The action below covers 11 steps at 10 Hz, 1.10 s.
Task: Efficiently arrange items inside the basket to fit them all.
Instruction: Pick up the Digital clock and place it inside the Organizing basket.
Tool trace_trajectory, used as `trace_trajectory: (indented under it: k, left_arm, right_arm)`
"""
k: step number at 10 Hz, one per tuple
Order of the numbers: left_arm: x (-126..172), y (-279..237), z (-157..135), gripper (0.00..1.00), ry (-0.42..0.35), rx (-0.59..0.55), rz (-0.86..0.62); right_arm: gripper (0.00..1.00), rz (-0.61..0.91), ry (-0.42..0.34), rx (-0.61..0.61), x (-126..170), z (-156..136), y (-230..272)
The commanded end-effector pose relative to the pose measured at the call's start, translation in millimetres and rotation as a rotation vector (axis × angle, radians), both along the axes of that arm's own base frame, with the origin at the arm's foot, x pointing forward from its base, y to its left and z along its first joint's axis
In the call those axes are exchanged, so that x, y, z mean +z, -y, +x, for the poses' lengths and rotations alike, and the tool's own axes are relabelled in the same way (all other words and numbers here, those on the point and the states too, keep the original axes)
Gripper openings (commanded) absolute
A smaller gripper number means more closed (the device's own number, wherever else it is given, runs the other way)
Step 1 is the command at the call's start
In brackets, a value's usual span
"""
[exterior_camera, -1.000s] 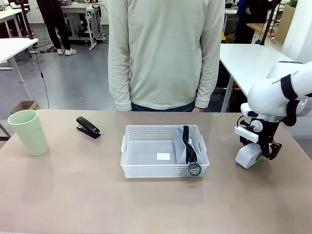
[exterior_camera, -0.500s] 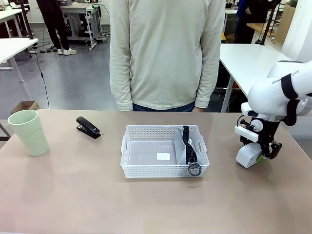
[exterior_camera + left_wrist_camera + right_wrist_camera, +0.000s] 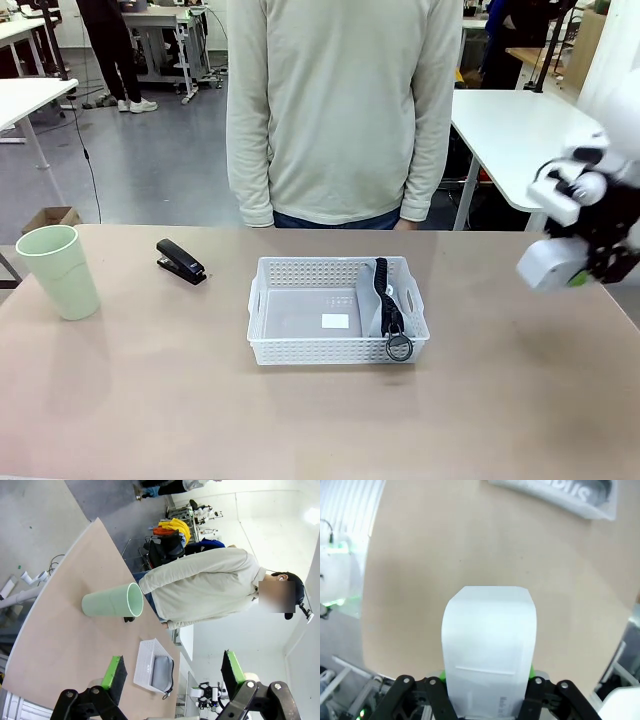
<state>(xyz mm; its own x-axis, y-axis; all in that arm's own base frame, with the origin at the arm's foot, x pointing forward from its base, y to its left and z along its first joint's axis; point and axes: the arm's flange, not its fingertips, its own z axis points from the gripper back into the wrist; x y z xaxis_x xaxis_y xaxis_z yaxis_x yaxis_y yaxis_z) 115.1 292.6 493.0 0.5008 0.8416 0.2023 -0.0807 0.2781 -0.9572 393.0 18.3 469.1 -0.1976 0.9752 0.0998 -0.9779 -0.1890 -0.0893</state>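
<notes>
Mid-frame in the front view, the basket [image 3: 330,350] holds the grey pouch [image 3: 385,300] at its right end; cup [image 3: 58,270] and stapler [image 3: 181,261] sit outside it at left, so I judge one of four packed. Right gripper [image 3: 487,677], at right edge, clamps the white device [image 3: 548,263] above the tabletop; left gripper [image 3: 173,672] gapes empty. Tan table [image 3: 200,400]; person [image 3: 340,110] stands upper centre, grey-floored workshop behind.

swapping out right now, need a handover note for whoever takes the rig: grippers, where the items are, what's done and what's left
Left gripper: open, empty.
Right gripper: shut on the white device, held above the table's right side.
Done: grey pouch stands in the basket's right end.
Left: device, then stapler and green cup, both on the table left of the basket.
</notes>
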Motion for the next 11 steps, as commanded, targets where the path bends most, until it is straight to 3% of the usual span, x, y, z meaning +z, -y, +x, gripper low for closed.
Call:
trace_trajectory:
  k: [1, 2, 3, 4, 6, 7, 8, 11]
  left_arm:
    - [1.4, -2.2, -6.9, 1.0, 0.029, 0.006, 0.008]
    - [1.4, -2.2, -6.9, 1.0, 0.029, 0.006, 0.008]
    - [1.4, -2.2, -6.9, 1.0, 0.029, 0.006, 0.008]
    - [1.4, -2.2, -6.9, 1.0, 0.029, 0.006, 0.008]
    - [1.4, -2.2, -6.9, 1.0, 0.029, 0.006, 0.008]
    - [1.4, -2.2, -6.9, 1.0, 0.029, 0.006, 0.008]
    - [1.4, -2.2, -6.9, 1.0, 0.029, 0.006, 0.008]
    - [1.4, -2.2, -6.9, 1.0, 0.029, 0.006, 0.008]
  right_arm:
    - [0.0, -0.012, 0.051, -0.108, 16.9, -27.2, 6.3]
    - [0.0, 0.005, 0.067, -0.132, 16.8, -32.8, 11.7]
    - [0.05, -0.01, 0.084, -0.24, 3.9, -24.7, 21.4]
    - [0.05, 0.018, 0.059, -0.091, 32.9, -29.7, 10.6]
    - [0.05, 0.018, 0.059, -0.091, 32.9, -29.7, 10.6]
    - [0.54, 0.021, 0.063, -0.13, 25.2, -33.5, 16.0]
    - [0.54, 0.097, 0.076, -0.093, -1.0, -32.7, 29.9]
    - [0.54, 0.071, 0.08, -0.027, 4.5, -19.5, -5.4]
